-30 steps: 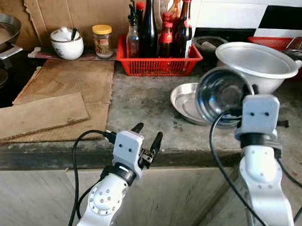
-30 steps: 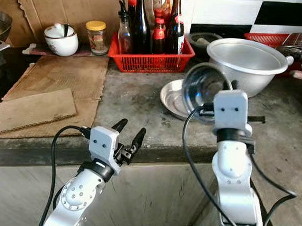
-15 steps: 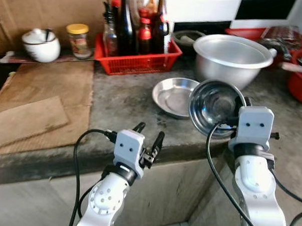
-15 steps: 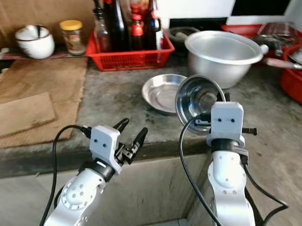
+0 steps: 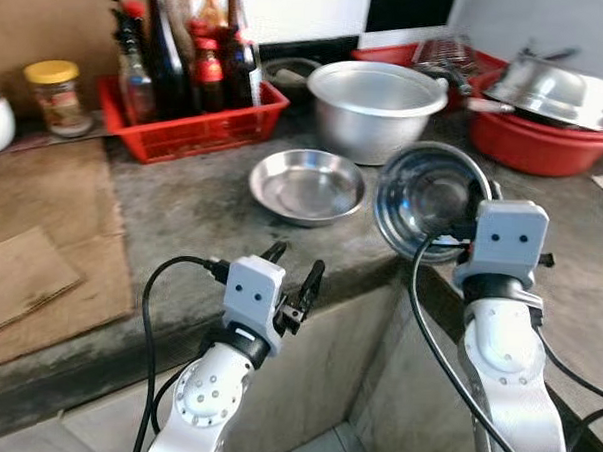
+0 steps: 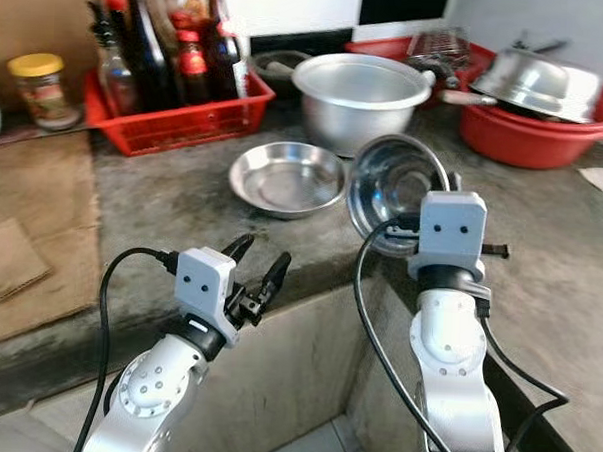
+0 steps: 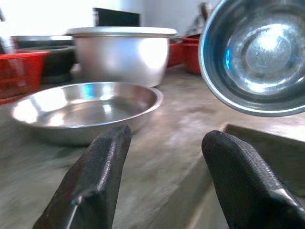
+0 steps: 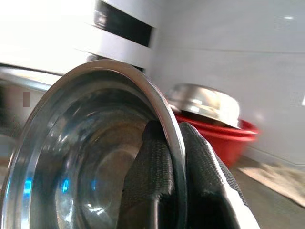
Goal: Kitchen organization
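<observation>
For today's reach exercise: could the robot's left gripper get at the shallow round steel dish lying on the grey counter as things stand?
Probably yes. The left gripper is open at the counter edge, facing the shallow round steel dish, with bare grey counter between them.

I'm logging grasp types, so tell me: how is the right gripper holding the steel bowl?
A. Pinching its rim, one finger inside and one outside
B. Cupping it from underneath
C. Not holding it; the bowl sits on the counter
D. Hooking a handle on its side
A: in the right wrist view the right gripper is shut on the rim of the steel bowl, a black finger on each side, the bowl tilted on edge.
</observation>
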{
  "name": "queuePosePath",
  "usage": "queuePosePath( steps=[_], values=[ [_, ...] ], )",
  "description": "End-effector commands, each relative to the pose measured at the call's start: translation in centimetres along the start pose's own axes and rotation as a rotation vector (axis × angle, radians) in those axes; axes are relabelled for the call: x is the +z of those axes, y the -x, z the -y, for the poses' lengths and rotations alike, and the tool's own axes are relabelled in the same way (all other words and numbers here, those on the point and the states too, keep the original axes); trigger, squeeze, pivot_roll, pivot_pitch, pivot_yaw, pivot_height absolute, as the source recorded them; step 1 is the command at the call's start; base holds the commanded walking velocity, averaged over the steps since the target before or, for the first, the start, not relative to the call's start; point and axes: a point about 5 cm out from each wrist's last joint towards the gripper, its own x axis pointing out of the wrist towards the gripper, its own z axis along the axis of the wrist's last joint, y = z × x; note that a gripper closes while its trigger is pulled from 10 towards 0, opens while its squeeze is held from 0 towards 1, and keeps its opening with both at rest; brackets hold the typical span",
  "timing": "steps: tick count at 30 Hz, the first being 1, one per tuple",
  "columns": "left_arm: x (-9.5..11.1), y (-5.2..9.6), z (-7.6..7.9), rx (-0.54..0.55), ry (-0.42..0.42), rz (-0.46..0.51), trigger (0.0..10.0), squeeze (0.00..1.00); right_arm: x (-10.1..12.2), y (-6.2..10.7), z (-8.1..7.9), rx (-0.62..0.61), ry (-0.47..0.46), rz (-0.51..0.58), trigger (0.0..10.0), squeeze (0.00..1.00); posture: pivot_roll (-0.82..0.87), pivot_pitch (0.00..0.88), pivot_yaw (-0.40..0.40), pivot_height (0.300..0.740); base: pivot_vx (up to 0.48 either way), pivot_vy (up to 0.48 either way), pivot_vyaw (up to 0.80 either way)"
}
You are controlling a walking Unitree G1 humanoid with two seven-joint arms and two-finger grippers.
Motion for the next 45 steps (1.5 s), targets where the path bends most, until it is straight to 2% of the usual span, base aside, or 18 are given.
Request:
queuePosePath(
  steps=[1,4,5,8,11,25,31,35,37,39,40,42,45],
  values=[
    [0.2,-0.1,0.1,-0.018,-0.005,0.008,10.0,0.0,0.2,0.2,0.2,-0.017,0.002,0.005,0.0,0.0,0.15,0.062,-0.02,0.74,0.0,0.476,-0.77],
    [0.2,-0.1,0.1,-0.026,-0.011,0.01,10.0,0.0,0.2,0.4,0.0,-0.016,0.0,-0.001,0.0,0.0,0.15,0.059,-0.015,0.74,0.0,0.159,-0.78],
    [0.2,-0.1,0.2,-0.038,-0.048,0.007,10.0,0.0,0.2,0.5,-0.2,-0.014,0.001,-0.001,0.0,0.0,0.15,0.056,-0.016,0.74,0.0,0.0,-0.78],
    [0.2,-0.2,0.4,-0.067,-0.073,0.012,10.0,0.0,0.2,0.5,-0.3,-0.013,0.004,0.002,0.0,0.0,0.15,0.053,-0.014,0.74,0.0,-0.314,-0.78],
    [0.0,-0.1,0.5,-0.071,-0.063,0.003,10.0,0.0,0.3,0.5,-0.4,-0.014,0.004,0.007,0.0,0.0,0.15,0.049,-0.013,0.74,0.0,-0.466,-0.77],
    [-0.1,-0.1,0.3,-0.067,-0.052,0.009,10.0,0.0,0.5,0.4,-0.3,-0.03,0.003,0.022,0.0,0.0,0.15,0.037,-0.005,0.74,0.0,0.0,-0.77],
    [-0.1,-0.2,0.5,-0.081,-0.061,0.008,10.0,0.0,0.8,0.3,-0.3,-0.03,-0.002,0.034,0.0,0.0,0.15,0.036,-0.006,0.74,0.0,-0.415,-0.77],
    [-0.2,-0.3,0.2,-0.049,-0.038,0.001,10.0,0.0,0.9,0.1,-0.3,-0.03,-0.005,0.037,0.0,0.0,0.15,0.041,-0.008,0.74,0.0,-0.11,-0.77],
    [0.0,-0.3,-0.1,-0.034,-0.131,0.006,10.0,0.0,0.9,0.0,-0.3,-0.03,-0.009,0.04,0.0,0.0,0.15,0.043,-0.005,0.74,0.0,0.0,-0.77],
    [0.1,-0.2,-0.3,-0.032,-0.18,0.004,10.0,0.0,1.6,0.0,-0.4,-0.028,-0.013,0.052,0.0,0.0,0.15,0.045,-0.01,0.74,0.0,0.0,-0.77],
    [0.1,0.0,-0.1,-0.044,-0.181,0.002,10.0,0.0,2.5,0.0,-0.5,-0.027,-0.021,0.067,0.0,0.0,0.15,0.046,-0.012,0.74,0.0,0.0,-0.77],
    [0.2,-0.1,0.1,-0.053,-0.181,0.009,10.0,0.0,2.3,-0.1,-0.6,-0.025,-0.022,0.065,0.0,0.0,0.15,0.048,-0.011,0.74,0.0,0.0,-0.77],
    [0.0,-0.2,0.5,-0.049,-0.103,0.009,10.0,0.0,1.3,-0.3,-0.5,-0.019,-0.02,0.051,0.0,0.0,0.15,0.049,-0.012,0.74,0.162,-0.414,-0.77]
  ],
)
